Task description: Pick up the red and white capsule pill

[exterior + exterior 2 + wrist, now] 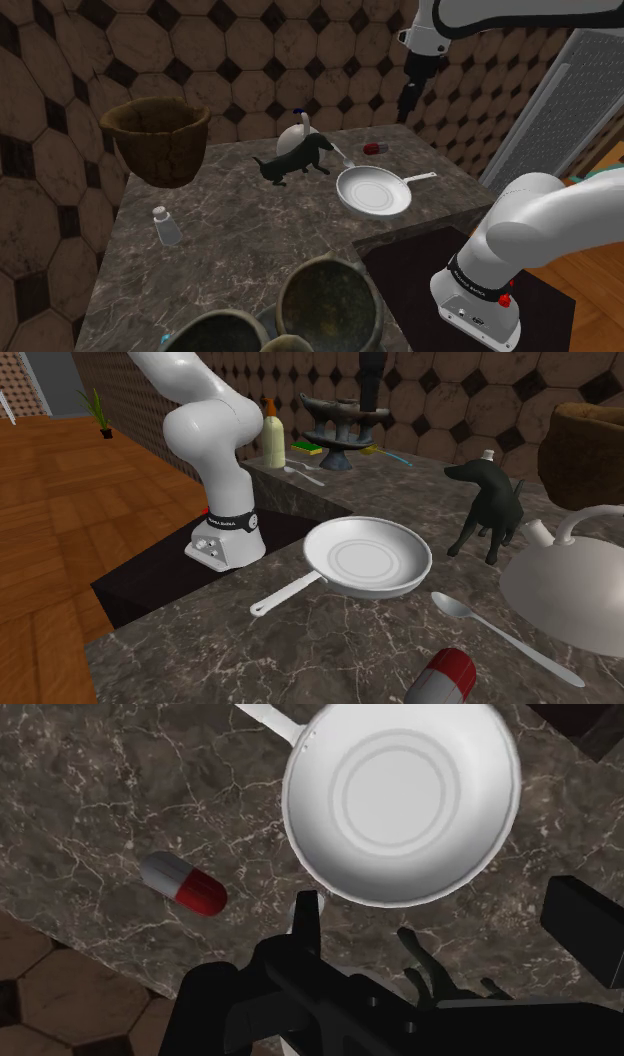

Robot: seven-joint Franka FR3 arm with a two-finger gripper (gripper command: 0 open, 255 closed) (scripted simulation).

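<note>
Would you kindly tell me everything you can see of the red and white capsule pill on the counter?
The red and white capsule pill is a smooth, round-ended cylinder, half red, half greyish white. It lies on its side on the dark veined stone-look counter, near its edge by the tiled wall, beside the white frying pan but apart from it. Only the counter touches it.

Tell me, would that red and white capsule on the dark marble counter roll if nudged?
Probably: the red and white capsule lies on its side with rounded ends, so a sideways nudge could roll it. Its smooth shell looks slippery to pinch. The dark marble counter looks flat, so untouched it should stay.
</note>
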